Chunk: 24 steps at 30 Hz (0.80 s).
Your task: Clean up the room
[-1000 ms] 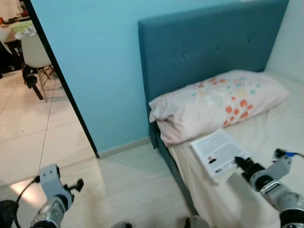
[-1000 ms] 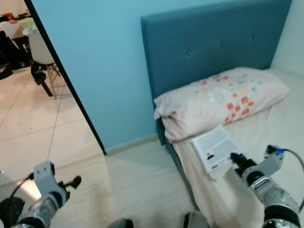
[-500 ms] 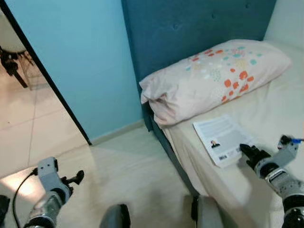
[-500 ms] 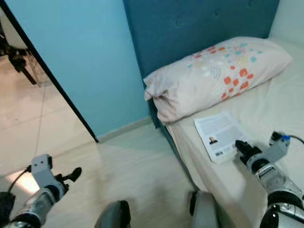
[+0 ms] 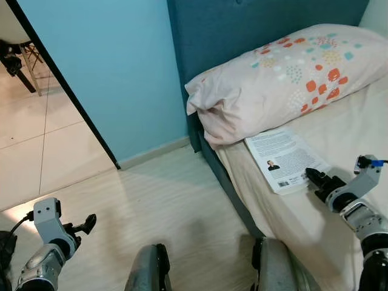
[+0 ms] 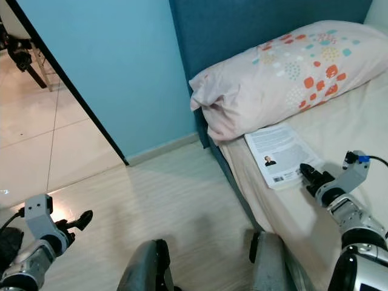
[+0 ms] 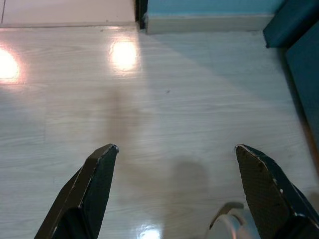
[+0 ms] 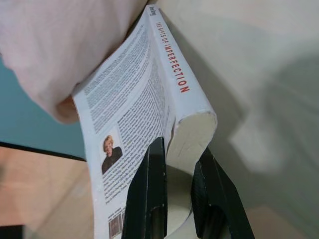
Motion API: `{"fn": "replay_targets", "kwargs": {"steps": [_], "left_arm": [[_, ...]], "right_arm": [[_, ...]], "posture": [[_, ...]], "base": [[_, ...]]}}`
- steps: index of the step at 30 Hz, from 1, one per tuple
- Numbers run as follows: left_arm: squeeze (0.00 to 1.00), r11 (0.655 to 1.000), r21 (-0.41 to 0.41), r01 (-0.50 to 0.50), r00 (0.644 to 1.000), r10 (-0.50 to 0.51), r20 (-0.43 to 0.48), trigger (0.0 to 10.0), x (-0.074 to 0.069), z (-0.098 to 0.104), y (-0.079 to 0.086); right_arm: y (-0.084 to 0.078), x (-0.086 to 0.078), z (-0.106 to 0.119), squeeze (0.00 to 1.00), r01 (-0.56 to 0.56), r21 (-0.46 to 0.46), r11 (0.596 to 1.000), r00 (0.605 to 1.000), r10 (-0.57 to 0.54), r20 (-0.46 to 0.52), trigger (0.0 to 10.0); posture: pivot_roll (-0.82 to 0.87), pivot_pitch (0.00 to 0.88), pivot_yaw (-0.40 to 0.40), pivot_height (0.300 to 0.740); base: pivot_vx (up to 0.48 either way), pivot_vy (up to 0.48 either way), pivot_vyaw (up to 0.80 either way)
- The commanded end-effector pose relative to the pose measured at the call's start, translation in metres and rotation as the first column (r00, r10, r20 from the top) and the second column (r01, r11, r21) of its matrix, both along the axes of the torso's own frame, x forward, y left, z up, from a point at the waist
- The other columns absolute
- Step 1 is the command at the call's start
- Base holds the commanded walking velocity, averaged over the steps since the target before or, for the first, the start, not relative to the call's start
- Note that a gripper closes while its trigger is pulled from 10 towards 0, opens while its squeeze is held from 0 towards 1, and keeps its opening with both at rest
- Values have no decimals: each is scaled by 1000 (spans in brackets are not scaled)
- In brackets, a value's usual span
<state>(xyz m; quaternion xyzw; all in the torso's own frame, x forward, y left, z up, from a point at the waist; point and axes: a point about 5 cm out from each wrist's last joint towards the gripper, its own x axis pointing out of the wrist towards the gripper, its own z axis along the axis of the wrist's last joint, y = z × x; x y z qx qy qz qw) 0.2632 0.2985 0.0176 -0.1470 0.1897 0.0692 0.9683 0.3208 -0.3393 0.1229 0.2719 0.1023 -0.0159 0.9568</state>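
A white paperback book point(image 5: 284, 159) lies back cover up on the bed point(image 5: 345, 127), near its edge and just below the pillow point(image 5: 285, 73). My right gripper point(image 5: 313, 177) is at the book's near right corner. In the right wrist view its two black fingers point(image 8: 149, 189) are shut on the page block of the book point(image 8: 134, 104) beside the spine. My left gripper point(image 5: 86, 222) hangs low at the left over the pale wood floor point(image 7: 164, 89), open and holding nothing.
A dark teal headboard point(image 5: 242, 24) stands against the light blue wall point(image 5: 115, 66). At the left a dark door frame point(image 5: 66, 91) opens onto a tiled room with chair legs point(image 5: 15, 60). My own legs point(image 5: 148, 273) show at the bottom, beside the bed's side.
The camera has tilted down and moved nearer the bed. My right gripper has stayed at the book's near corner. The left gripper still hangs low at the left.
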Motion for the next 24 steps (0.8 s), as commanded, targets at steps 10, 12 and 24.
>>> {"fn": "replay_targets", "kwargs": {"steps": [10,12,24], "left_arm": [[0,1000,-10,1,999,-2,-41,10000,-16,-10,4],[0,1000,-13,3,999,-3,-41,10000,-16,-11,3],[0,1000,-31,0,999,-1,-39,10000,-15,-13,-5]], "right_arm": [[-26,-8,14,0,-17,-224,974,995,-5,-97,10000],[-27,-7,17,0,-24,-245,969,995,-1,-102,10000],[-28,-7,15,1000,-24,-307,951,990,-20,-140,10000]], "posture": [[145,293,112,540],[143,293,110,540],[132,273,97,540]], "base": [[0,0,0],[0,0,0],[0,0,0]]}}
